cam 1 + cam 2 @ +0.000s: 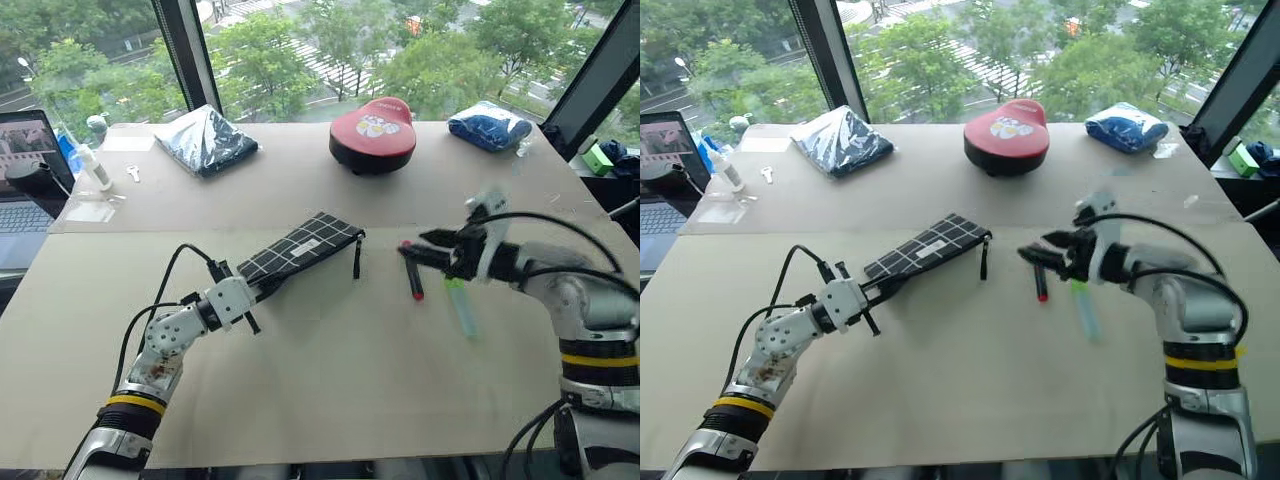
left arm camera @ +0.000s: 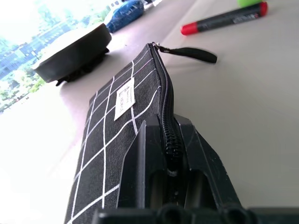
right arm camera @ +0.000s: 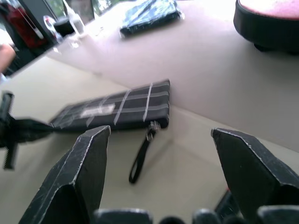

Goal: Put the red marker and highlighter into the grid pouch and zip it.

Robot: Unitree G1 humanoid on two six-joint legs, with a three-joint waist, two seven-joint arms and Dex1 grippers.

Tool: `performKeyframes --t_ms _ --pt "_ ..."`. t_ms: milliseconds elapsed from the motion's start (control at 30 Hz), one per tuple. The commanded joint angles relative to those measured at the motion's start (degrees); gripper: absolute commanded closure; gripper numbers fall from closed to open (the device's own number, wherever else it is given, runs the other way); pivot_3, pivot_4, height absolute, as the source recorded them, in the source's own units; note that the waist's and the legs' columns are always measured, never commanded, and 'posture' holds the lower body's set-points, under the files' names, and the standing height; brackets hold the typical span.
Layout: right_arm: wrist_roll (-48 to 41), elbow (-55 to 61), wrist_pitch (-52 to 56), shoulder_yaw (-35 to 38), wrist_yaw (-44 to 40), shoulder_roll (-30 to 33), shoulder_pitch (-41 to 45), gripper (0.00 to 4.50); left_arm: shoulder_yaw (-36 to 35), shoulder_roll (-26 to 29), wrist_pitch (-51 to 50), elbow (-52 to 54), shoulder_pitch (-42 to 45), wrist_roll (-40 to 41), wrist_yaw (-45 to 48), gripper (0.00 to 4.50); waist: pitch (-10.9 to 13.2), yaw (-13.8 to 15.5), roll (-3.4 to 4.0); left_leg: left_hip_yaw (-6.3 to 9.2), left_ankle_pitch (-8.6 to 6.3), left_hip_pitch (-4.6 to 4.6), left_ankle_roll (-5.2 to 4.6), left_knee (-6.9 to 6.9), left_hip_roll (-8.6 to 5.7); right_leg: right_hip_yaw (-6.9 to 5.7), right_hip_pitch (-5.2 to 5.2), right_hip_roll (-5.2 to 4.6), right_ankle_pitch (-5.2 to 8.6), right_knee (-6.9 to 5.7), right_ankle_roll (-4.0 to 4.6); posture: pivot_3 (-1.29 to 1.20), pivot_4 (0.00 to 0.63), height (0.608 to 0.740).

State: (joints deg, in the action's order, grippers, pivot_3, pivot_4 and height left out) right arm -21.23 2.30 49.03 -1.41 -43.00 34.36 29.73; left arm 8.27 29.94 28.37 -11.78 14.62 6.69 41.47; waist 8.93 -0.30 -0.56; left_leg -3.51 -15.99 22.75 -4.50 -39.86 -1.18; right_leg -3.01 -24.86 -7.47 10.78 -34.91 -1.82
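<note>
The left gripper (image 1: 258,290) pinches the near end of the flat black white-gridded fabric pouch (image 1: 300,248); the right gripper (image 1: 424,248), jaws spread, hangs above the slim red marker (image 1: 413,278), just right of the pouch. The pale green highlighter (image 1: 461,306) lies farther right. Grasp the pouch at its zipper-pull end. The pouch's mouth seems shut.
</note>
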Motion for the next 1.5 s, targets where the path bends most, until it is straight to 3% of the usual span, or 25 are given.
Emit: performKeyframes --t_ms 33,133,733,1133,1500 --pt "6.1 -2.5 -7.5 -3.7 4.2 -2.3 2.8 0.66 0.0 -0.6 -0.9 3.3 0.2 -0.5 0.1 4.50 0.0 0.0 -0.01 -0.01 0.09 0.12 0.13 -0.04 -0.03 0.00 -0.11 0.01 0.00 -0.02 0.00 0.00 0.150 0.740" --pt "8.6 -7.6 -10.9 -3.8 8.7 -6.6 6.8 0.66 0.3 -1.1 -1.0 3.3 0.4 -0.8 0.4 4.50 0.0 -0.1 -0.01 -0.04 0.20 0.19 0.32 -0.08 -0.06 -0.01 -0.18 0.03 -0.01 -0.04 -0.01 0.00 0.150 0.740" --pt "2.5 -8.3 -3.7 -1.4 4.5 -10.9 7.8 0.66 -1.2 -2.2 0.3 0.1 -0.1 -2.1 -0.7 4.50 0.0 0.1 -0.01 -0.01 0.18 0.41 0.24 -0.08 0.00 -0.14 -0.20 0.14 -0.06 -0.07 -0.10 0.00 0.150 0.740" --pt "6.5 -16.8 -9.5 -1.4 8.9 -15.6 10.7 0.66 -2.4 -3.8 -2.9 3.0 -0.9 1.2 -0.2 4.50 0.0 -0.1 -0.01 -0.01 0.18 0.42 0.26 -0.09 -0.03 -0.14 -0.20 0.14 -0.06 -0.08 -0.11 0.00 0.150 0.740" --pt "10.5 -21.1 -14.9 -4.2 8.4 -15.9 11.5 0.66 -2.8 -4.1 -3.5 4.1 -1.9 1.1 0.0 4.50 0.0 -0.5 -0.01 -0.02 0.20 0.39 0.28 -0.09 -0.01 -0.13 -0.18 0.17 -0.07 -0.09 -0.11 0.00 0.150 0.740"
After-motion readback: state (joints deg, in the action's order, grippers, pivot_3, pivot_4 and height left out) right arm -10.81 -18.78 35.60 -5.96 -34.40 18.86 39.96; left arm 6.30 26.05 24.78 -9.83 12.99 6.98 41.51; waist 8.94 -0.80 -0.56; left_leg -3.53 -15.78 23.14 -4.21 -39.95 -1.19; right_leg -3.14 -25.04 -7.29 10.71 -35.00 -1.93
